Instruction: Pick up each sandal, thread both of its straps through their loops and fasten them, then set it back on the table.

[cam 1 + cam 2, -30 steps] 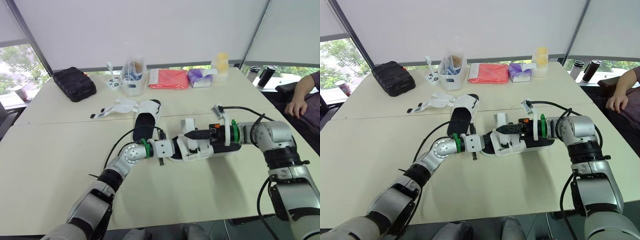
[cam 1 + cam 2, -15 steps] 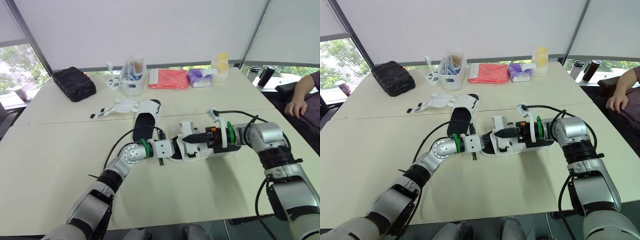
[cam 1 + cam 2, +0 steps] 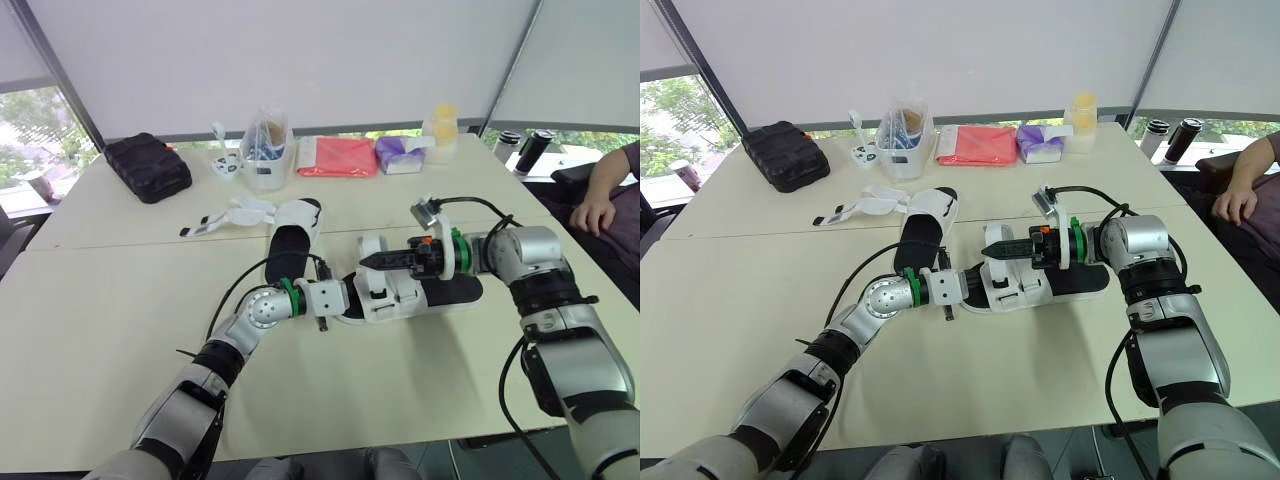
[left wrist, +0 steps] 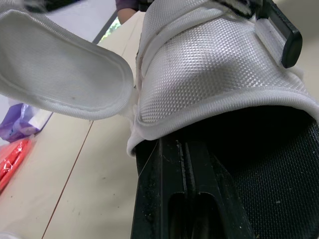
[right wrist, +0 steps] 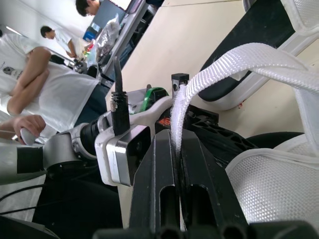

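Threading seems underway mid-frame: right hand (image 3: 988,246) clamped on a strap (image 5: 234,57), left hand (image 4: 184,154) pinching the sandal (image 3: 445,292); next, probably feed it through.

Right of far sandal (image 3: 292,238) lies near sandal (image 3: 415,293).

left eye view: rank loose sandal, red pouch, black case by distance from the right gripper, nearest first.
From the right gripper, shut on a strap:
1. loose sandal, just to its left, slightly back.
2. red pouch, farther back, mid-row.
3. black case, far left at the back.
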Robot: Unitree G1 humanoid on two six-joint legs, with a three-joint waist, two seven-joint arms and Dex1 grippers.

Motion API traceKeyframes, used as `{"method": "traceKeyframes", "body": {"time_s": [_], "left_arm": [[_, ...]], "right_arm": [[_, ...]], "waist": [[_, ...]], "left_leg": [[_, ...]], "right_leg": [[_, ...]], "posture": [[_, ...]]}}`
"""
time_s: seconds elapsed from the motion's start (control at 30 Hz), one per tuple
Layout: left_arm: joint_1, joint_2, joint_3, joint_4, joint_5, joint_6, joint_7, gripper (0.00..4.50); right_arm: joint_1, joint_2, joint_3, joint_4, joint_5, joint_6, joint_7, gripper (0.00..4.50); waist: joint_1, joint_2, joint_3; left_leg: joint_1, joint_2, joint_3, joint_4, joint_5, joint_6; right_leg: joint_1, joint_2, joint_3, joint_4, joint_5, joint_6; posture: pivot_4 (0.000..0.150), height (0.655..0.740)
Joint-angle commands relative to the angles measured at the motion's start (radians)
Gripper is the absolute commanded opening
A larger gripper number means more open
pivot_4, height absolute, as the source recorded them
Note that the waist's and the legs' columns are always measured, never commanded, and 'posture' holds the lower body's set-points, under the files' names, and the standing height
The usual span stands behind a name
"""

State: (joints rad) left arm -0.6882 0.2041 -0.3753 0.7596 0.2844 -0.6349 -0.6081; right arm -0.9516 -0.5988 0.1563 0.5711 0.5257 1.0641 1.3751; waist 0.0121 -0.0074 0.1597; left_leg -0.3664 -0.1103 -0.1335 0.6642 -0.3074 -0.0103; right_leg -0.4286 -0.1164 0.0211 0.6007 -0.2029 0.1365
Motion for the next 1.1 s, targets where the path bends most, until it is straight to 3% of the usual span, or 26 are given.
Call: {"method": "traceKeyframes", "body": {"time_s": [0.03,0.63,0.93,1.1], "left_arm": [[0.042,0.004,-0.043,0.035,0.037,0.027,-0.017,0.00],[0.050,0.007,-0.042,0.019,0.034,0.037,-0.018,0.00],[0.050,0.008,-0.041,0.021,0.033,0.036,-0.016,0.00],[0.050,0.008,-0.040,0.021,0.032,0.037,-0.016,0.00]], "right_arm": [[-0.003,0.006,0.006,0.018,-0.022,-0.039,0.022,0.04],[0.037,-0.016,0.040,0.065,-0.112,-0.110,0.087,0.04],[0.102,-0.013,0.071,0.051,-0.239,-0.332,0.008,0.04],[0.145,-0.027,0.048,-0.049,-0.219,-0.390,0.026,0.04]], "waist": [[0.000,0.000,0.000],[0.000,0.001,-0.001],[0.000,0.001,-0.002],[0.000,0.001,-0.004]], "left_leg": [[0.000,0.000,0.000,0.000,0.000,0.000],[0.000,0.000,0.000,0.000,0.001,-0.001],[0.000,0.000,0.000,0.000,0.002,-0.003],[0.002,0.000,0.000,0.000,0.002,-0.003]], "right_leg": [[0.000,0.000,0.000,0.000,0.000,0.000],[0.000,0.000,0.000,0.000,0.000,0.000],[0.001,0.000,0.000,0.000,0.000,0.000],[0.002,0.000,0.000,-0.001,0.000,0.000]], "posture": [[0.150,0.7400],[0.150,0.7400],[0.150,0.7400],[0.150,0.7400]]}}
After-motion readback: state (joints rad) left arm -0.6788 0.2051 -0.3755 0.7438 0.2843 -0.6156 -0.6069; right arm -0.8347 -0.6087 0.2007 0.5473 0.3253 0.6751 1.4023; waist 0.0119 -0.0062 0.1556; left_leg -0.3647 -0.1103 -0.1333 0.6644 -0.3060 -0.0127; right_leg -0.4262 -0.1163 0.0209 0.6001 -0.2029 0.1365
